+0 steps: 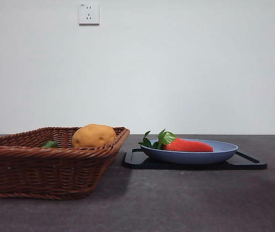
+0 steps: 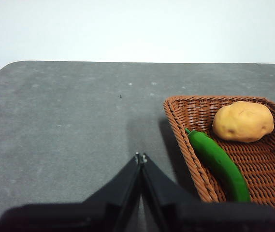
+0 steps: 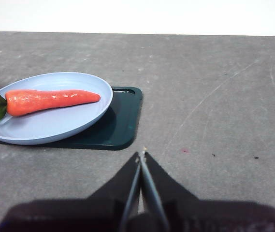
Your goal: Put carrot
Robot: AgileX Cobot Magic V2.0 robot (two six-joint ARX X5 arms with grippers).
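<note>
The orange-red carrot [image 1: 188, 145] with green leaves lies on a blue plate [image 1: 224, 151] that stands on a black tray [image 1: 249, 163], right of the basket. In the right wrist view the carrot [image 3: 52, 100] lies across the plate [image 3: 55, 128]. My right gripper [image 3: 141, 153] is shut and empty, over bare table beside the tray, apart from the plate. My left gripper [image 2: 140, 157] is shut and empty, over bare table just outside the basket's near corner. Neither arm shows in the front view.
A brown wicker basket [image 1: 26, 169] stands at the left and holds a yellow-brown potato [image 1: 94, 136] and a green pepper [image 2: 219, 164]. The table top [image 1: 185, 203] is dark grey. A white wall with a socket [image 1: 89, 13] stands behind.
</note>
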